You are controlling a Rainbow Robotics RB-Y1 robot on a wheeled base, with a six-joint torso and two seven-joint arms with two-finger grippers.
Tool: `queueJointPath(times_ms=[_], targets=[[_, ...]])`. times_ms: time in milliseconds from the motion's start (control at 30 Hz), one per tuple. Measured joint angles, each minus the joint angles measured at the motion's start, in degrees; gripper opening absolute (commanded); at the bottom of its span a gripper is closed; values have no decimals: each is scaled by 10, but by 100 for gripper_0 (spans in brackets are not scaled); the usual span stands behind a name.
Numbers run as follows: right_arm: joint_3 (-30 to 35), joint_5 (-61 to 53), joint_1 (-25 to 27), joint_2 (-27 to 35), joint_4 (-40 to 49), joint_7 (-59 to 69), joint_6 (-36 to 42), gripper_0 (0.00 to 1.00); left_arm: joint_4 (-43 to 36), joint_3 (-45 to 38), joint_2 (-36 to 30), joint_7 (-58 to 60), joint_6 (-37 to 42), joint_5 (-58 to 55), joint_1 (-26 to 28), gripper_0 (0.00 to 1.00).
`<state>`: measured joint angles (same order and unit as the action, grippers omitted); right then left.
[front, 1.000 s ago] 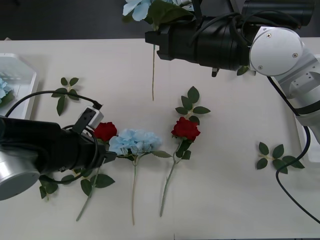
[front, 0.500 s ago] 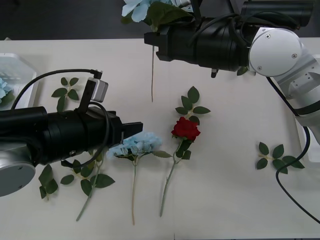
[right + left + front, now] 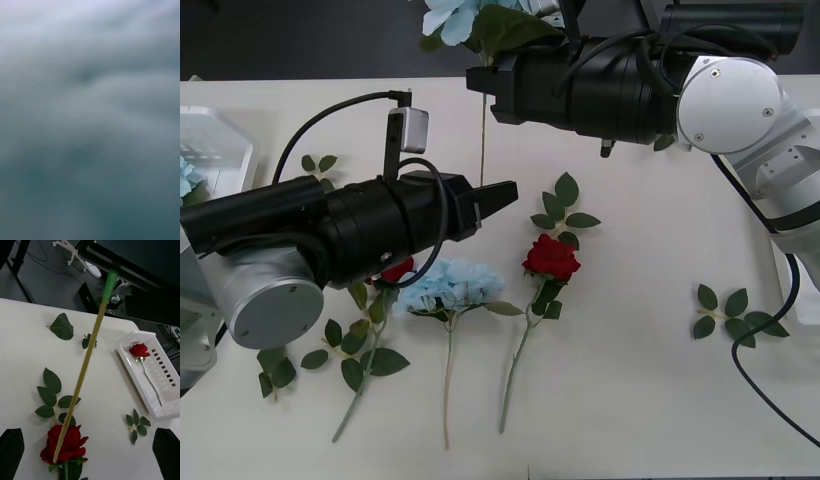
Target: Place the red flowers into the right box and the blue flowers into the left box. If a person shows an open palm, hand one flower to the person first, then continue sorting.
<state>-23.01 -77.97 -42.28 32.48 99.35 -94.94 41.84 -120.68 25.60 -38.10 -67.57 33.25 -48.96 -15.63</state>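
No readable writing anywhere. Right gripper (image 3: pixel 477 82) is raised over the tabletop's (image 3: pixel 630 400) far edge, arm horizontal, clamped on a blue flower (image 3: pixel 452 14) whose stem hangs down. Left gripper (image 3: pixel 505 192) is raised mid-table, pointing right, fingers (image 3: pixel 11 448) apart, holding nothing. On the tabletop lie a second blue flower (image 3: pixel 451 284) and two roses (image 3: pixel 551 258), one partly hidden under the left arm. Another rose (image 3: pixel 139 350) lies in a slotted box (image 3: pixel 148 384).
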Motion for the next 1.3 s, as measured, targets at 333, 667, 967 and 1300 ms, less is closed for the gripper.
queueJointPath(times_ms=[333,667,967,1300], targets=[[0,-3,0,0,0,0,0,0,45,0,39,-9,-1,17,-33,6],[0,-6,0,0,0,0,-1,0,46,0,39,-10,-1,22,-33,0],[0,-6,0,0,0,0,-1,0,46,0,39,-10,-1,27,-33,0],[0,-6,0,0,0,0,-15,100,46,0,39,-10,-2,35,-33,0]])
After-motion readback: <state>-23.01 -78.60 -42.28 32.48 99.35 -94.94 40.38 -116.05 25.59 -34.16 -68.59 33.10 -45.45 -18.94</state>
